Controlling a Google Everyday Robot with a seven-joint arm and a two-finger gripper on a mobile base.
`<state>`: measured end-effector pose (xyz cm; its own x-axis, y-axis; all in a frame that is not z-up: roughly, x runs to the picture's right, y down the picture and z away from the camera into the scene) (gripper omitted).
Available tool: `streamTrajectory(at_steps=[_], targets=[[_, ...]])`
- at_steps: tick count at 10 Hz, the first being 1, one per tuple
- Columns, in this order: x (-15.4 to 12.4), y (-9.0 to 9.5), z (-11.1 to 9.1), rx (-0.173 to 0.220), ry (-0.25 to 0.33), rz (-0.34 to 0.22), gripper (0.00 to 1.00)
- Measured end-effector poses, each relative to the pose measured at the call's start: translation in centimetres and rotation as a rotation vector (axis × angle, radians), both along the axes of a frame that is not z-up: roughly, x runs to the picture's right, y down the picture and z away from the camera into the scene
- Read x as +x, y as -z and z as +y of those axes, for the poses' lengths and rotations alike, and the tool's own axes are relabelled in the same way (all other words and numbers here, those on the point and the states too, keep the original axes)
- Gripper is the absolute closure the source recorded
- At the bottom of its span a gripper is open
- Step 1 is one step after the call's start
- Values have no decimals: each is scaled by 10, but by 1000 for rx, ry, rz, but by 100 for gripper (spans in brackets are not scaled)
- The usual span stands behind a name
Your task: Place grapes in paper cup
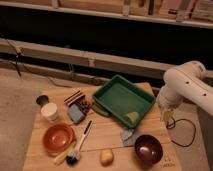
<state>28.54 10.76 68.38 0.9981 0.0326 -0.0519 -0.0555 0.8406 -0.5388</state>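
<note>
1. The dark reddish-purple, bumpy cluster of grapes [83, 105] is lying on the wooden table [105, 134], just left of the green plastic tray [104, 90] — not in any cup.
2. The short white paper cup [49, 111] is standing upright further left of the tray, apart from the grapes.
3. The gripper [167, 117] is hanging off the tray's right corner, well apart from both. I cannot tell whether its jaws are apart or together — pick-up and placing are both looking undone.

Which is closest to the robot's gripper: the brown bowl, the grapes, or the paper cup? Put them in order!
The gripper hangs at the far right.
1. Brown bowl, front right.
2. Grapes, left of the green tray.
3. Paper cup, far left.
</note>
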Motion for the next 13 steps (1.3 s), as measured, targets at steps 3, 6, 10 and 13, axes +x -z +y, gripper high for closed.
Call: streamTrajectory(at_steps=[3, 6, 10, 13], targets=[[0, 0, 0, 0, 0, 0, 35], [0, 0, 0, 0, 0, 0, 35], [0, 0, 0, 0, 0, 0, 35], [0, 1, -1, 1, 0, 1, 35]])
